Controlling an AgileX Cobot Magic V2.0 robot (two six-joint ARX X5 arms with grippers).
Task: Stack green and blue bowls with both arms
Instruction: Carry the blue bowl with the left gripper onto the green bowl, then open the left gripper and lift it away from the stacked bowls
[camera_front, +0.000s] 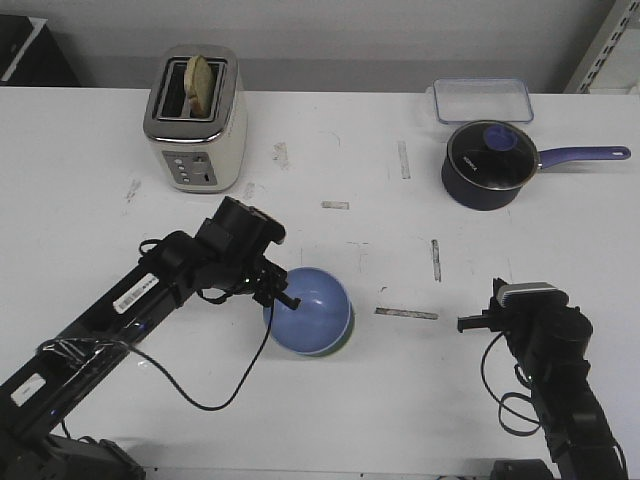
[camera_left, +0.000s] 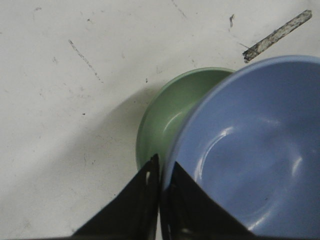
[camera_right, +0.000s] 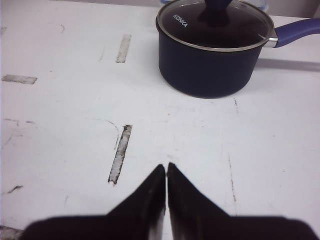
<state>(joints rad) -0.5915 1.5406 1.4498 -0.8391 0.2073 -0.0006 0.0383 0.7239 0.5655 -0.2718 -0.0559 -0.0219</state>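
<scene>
**Blue bowl going into green as left arm holds the rim**

Cream-coloured toaster (camera_front: 195, 120), one slice of bread in its slot, is standing at the far left of the white table (camera_front: 90, 200). Nearer the middle, the left claw (camera_front: 278, 290) is pinching the left rim of the blue bowl (camera_front: 310, 310), its jaws narrowed onto the thin wall, as the left wrist view shows. That bowl is sitting tilted over the green bowl (camera_left: 167, 115), which is peeking out beneath it near the table's centre; whether the blue one is fully seated cannot be told.

Doing this step well likely means levelling the blue bowl so the two rims are lining up, then opening the jaws gently and lifting straight up, so the rim is not being dragged sideways.

Further right, the dark saucepan (camera_front: 490, 165) with its glass lid is standing by a clear container (camera_front: 482, 100). At the far right, the right claw (camera_front: 470, 322) is hanging narrowed to a near-closed slit, holding nothing.

Counted: two bowls, two arms, one toaster, one saucepan, one container.
</scene>
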